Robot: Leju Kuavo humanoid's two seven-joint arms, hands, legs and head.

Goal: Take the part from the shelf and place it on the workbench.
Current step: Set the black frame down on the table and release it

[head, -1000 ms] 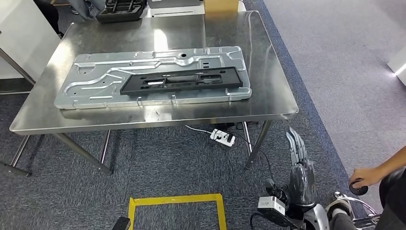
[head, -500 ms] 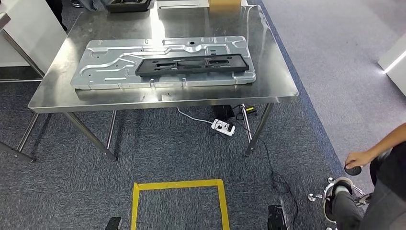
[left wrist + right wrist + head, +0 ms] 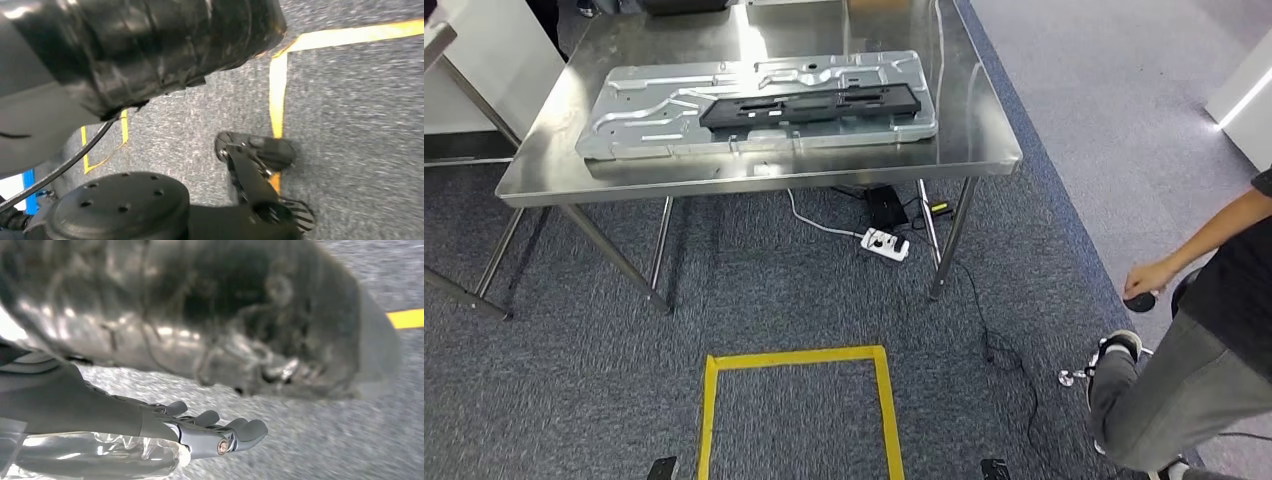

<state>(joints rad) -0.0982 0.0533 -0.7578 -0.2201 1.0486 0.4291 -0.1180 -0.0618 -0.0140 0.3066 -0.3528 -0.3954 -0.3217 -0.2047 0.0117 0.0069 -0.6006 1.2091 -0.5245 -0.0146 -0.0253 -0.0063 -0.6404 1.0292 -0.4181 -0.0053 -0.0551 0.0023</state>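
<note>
A long black plastic part (image 3: 809, 105) lies flat on a big embossed silver metal plate (image 3: 624, 125), which rests on the steel workbench (image 3: 984, 150) at the far side of the head view. Neither hand is near it. My right hand (image 3: 200, 432) hangs low over the grey carpet in the right wrist view, fingers stretched out and apart, holding nothing. In the left wrist view a smooth grey piece of my left hand (image 3: 30, 125) sits at the picture's edge, and its fingers are hidden.
A person (image 3: 1204, 330) sits at the right, one hand (image 3: 1149, 278) on a small dark object. A yellow tape square (image 3: 796, 358) marks the carpet before me. A white power strip (image 3: 884, 243) and cables lie under the workbench. A white cabinet (image 3: 474, 80) stands at the left.
The whole picture has shifted: the workbench now sits higher and farther off, so the camera has moved. My right hand has dropped out of the head view. The person shows more.
</note>
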